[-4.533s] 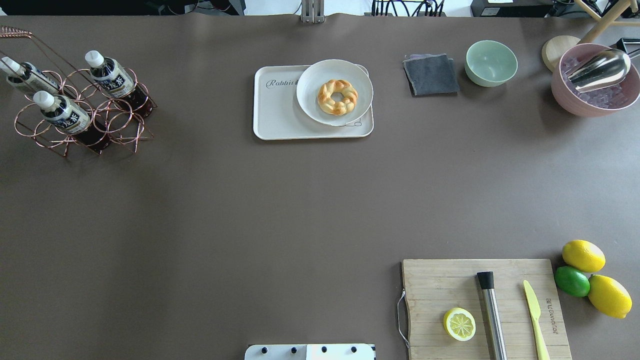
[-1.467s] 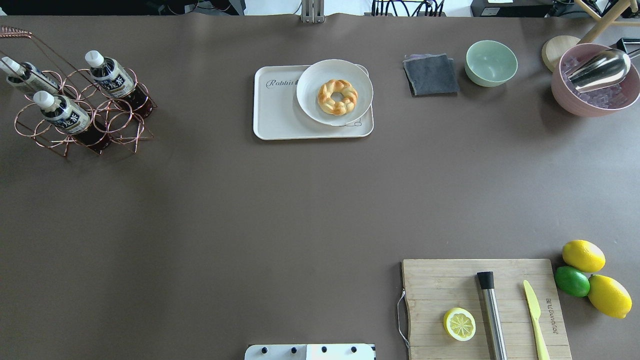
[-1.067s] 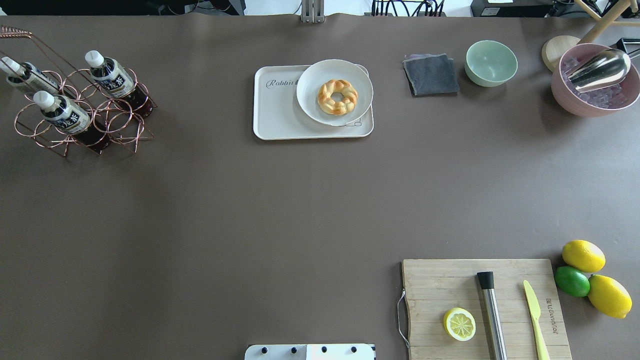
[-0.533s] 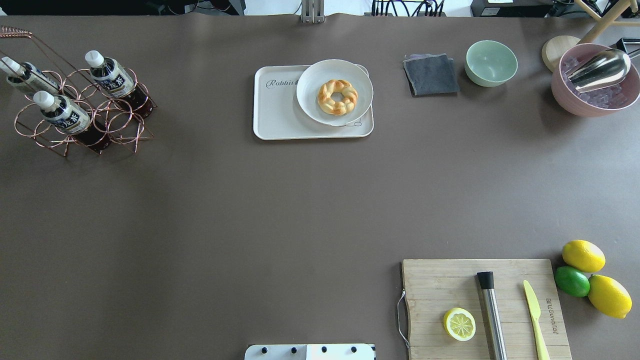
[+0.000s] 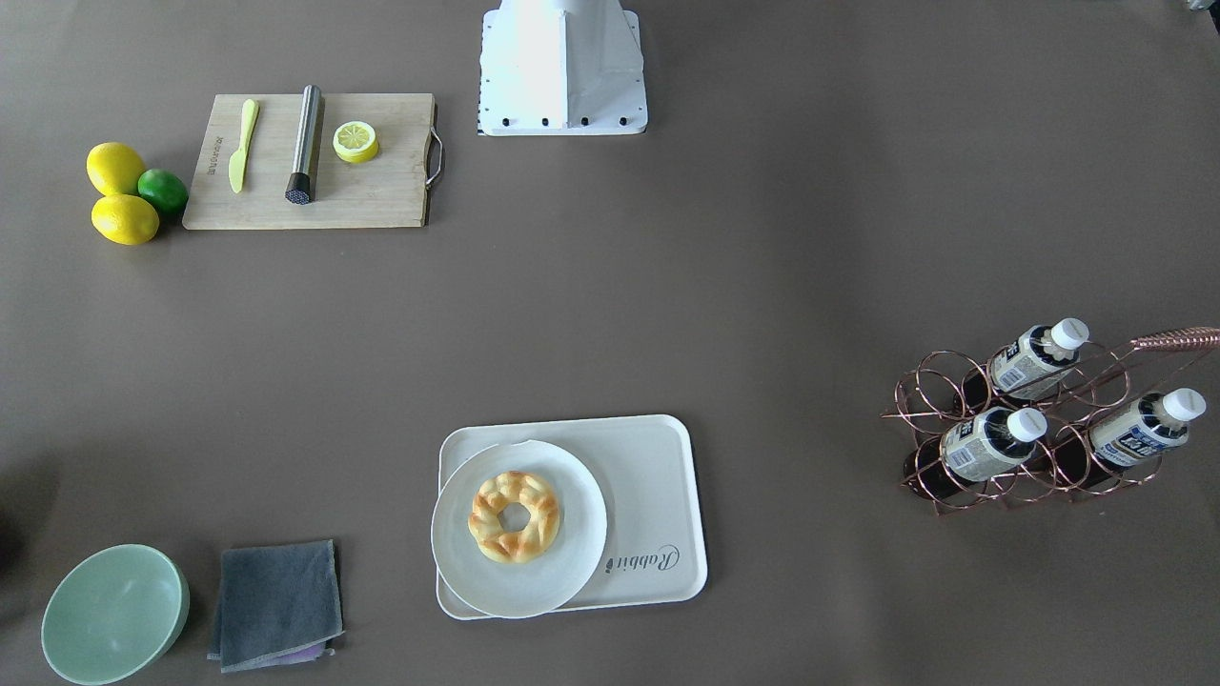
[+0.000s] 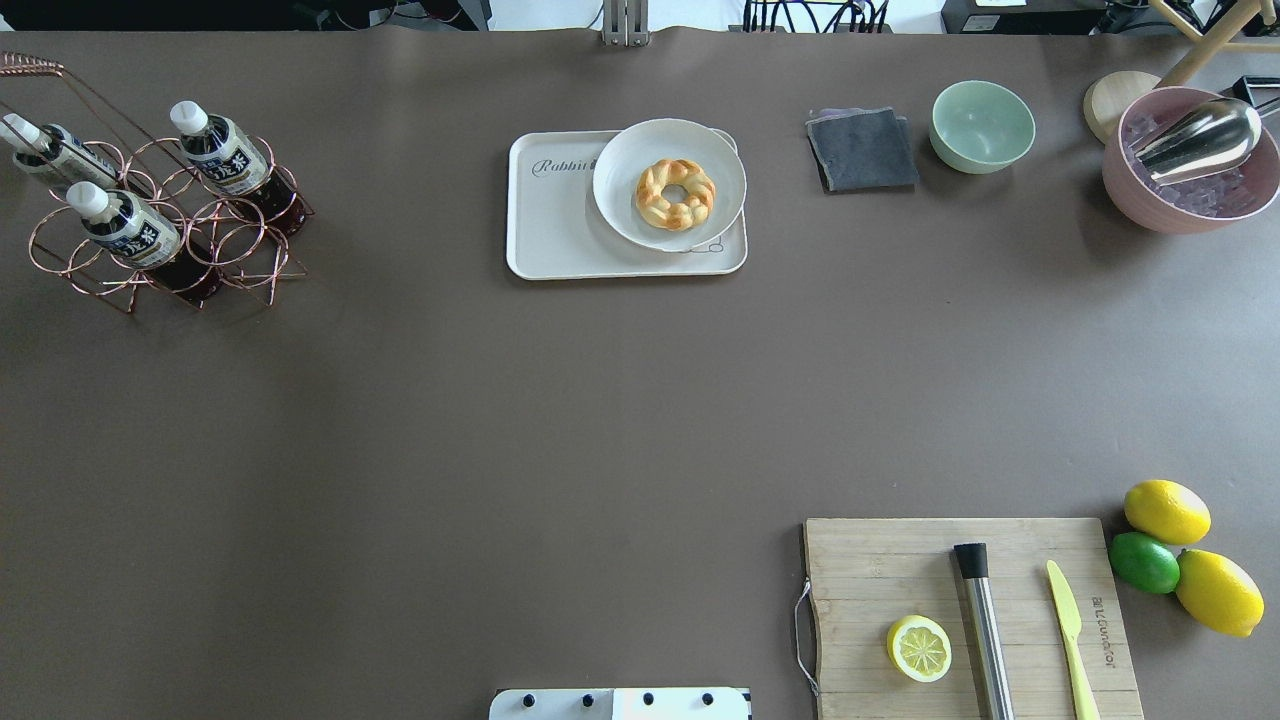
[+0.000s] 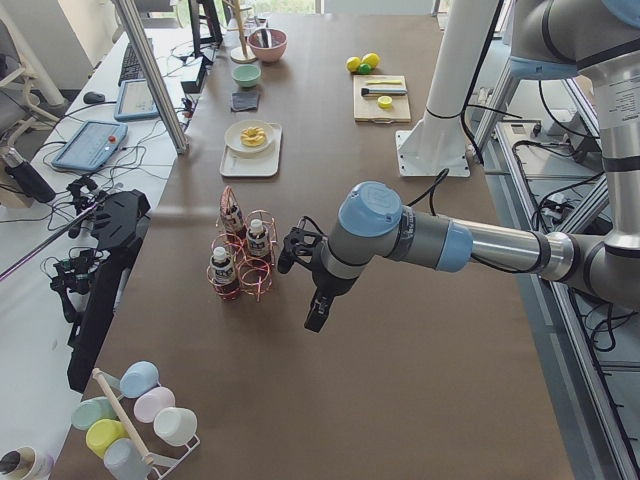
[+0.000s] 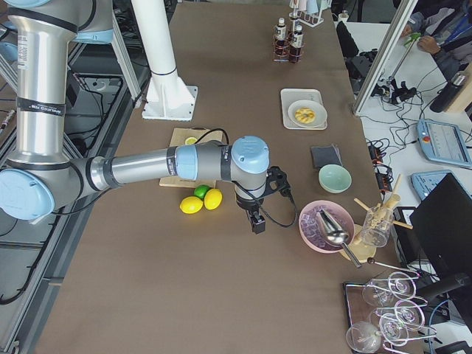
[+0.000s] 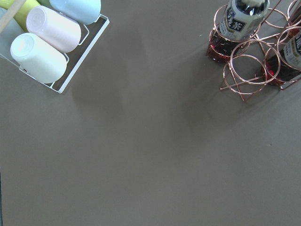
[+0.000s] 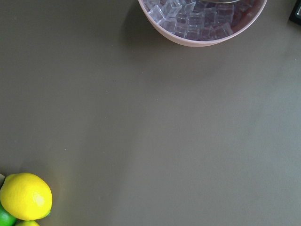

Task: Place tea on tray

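Three tea bottles (image 6: 215,150) (image 6: 125,225) (image 6: 50,150) stand upright in a copper wire rack (image 6: 240,255) at the far left; they also show in the front view (image 5: 986,440) and the left wrist view (image 9: 240,19). The cream tray (image 6: 555,220) with "Rabbit" lettering lies at the far middle, its left part bare. My left gripper (image 7: 315,318) shows only in the exterior left view, above the table beside the rack; I cannot tell its state. My right gripper (image 8: 258,223) shows only in the exterior right view, between the lemons and the pink bowl; I cannot tell its state.
A white plate (image 6: 620,150) with a braided pastry (image 6: 675,193) covers the tray's right part. A grey cloth (image 6: 862,150), a green bowl (image 6: 982,125) and a pink ice bowl (image 6: 1190,160) stand far right. A cutting board (image 6: 880,570) and lemons (image 6: 1165,510) lie near right. Cups (image 9: 44,42) lie left of the rack.
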`<state>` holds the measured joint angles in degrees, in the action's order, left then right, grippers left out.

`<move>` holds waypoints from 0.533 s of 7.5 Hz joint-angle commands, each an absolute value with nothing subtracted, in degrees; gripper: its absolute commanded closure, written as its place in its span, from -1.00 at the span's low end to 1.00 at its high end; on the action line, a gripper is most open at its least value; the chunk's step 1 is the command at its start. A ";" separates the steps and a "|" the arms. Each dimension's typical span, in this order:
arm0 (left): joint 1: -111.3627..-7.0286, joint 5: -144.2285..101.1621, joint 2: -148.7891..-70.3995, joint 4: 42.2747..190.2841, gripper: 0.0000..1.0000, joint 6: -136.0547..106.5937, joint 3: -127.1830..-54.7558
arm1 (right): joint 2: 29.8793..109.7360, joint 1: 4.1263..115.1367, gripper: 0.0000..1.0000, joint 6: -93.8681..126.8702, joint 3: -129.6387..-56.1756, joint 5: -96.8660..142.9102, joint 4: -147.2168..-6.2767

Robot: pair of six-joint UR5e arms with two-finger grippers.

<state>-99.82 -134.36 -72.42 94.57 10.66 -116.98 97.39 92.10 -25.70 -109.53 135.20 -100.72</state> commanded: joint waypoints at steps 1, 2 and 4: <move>-98.62 -134.73 -75.04 95.10 -0.95 5.75 -118.12 | 97.30 92.11 -1.00 -25.75 -109.69 135.26 -100.72; -96.53 -134.74 -76.10 96.40 -0.95 0.49 -118.56 | 97.29 92.11 -1.00 -25.84 -109.77 135.26 -100.72; -91.44 -134.30 -79.70 97.56 -0.95 -9.00 -118.92 | 97.38 92.11 -1.00 -25.84 -109.86 135.26 -100.72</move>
<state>-95.90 -134.70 -76.65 96.66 -0.71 -118.58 97.31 92.11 -25.82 -109.75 135.26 -100.72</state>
